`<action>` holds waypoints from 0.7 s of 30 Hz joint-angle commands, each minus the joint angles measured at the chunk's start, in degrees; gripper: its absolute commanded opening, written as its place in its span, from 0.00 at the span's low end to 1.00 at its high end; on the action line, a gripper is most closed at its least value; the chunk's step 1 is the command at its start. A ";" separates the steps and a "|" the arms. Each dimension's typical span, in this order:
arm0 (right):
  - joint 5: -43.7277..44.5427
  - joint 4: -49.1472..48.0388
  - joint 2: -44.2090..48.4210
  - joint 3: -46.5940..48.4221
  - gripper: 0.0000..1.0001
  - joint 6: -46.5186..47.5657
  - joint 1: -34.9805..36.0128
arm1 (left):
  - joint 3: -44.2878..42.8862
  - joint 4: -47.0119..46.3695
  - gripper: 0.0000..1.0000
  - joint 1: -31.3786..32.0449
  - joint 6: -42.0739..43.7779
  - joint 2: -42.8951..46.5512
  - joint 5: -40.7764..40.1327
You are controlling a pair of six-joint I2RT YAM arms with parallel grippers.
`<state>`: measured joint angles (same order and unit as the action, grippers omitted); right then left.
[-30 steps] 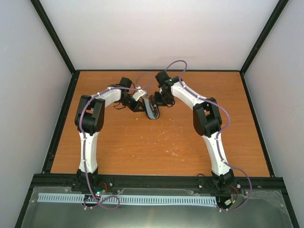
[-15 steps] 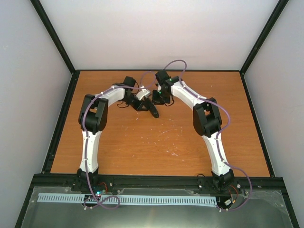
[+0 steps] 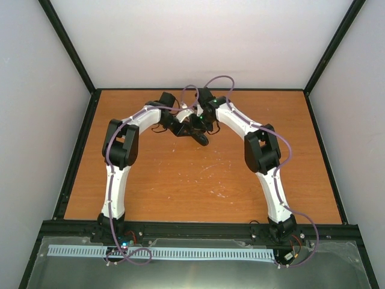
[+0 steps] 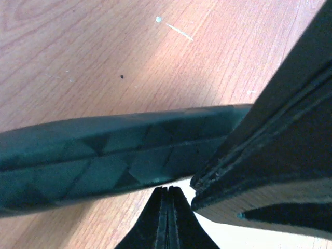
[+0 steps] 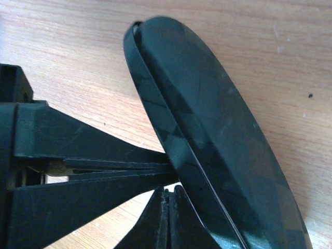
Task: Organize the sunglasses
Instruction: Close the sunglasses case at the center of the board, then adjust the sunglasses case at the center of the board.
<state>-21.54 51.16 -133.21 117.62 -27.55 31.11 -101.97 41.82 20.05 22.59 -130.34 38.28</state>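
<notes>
The left arm reaches up the tabletop [image 3: 180, 180] and bends inward. The left hand [image 4: 167, 199] sits at the far centre, fingers pressed flat together with nothing between them, tips right at the long side of the black case [image 4: 104, 155]. The right arm mirrors it — the right hand [image 5: 168, 202] is likewise closed on nothing, tips at the case's seamed edge. From above, both hands crowd over the case; only the wrist views show its halves lying together. The sunglasses show in no view — I cannot tell where they lie.
</notes>
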 commanded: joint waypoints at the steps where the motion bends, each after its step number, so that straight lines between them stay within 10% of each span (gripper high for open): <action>1: -0.51 -1.79 3.73 -3.78 0.03 1.22 0.11 | 0.87 -0.89 0.01 2.45 2.55 1.32 0.67; 12: -3.22 -11.69 16.08 -13.75 0.04 -0.68 -7.90 | 10.55 -4.18 0.01 1.77 1.89 7.98 -0.54; 21: -2.64 -6.58 6.69 -5.16 0.04 0.74 -8.02 | 22.01 -7.10 0.01 -4.01 0.17 17.93 -0.72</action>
<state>-23.64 42.52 -121.43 109.40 -27.81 21.06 -83.13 36.97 19.62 23.42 -117.99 37.50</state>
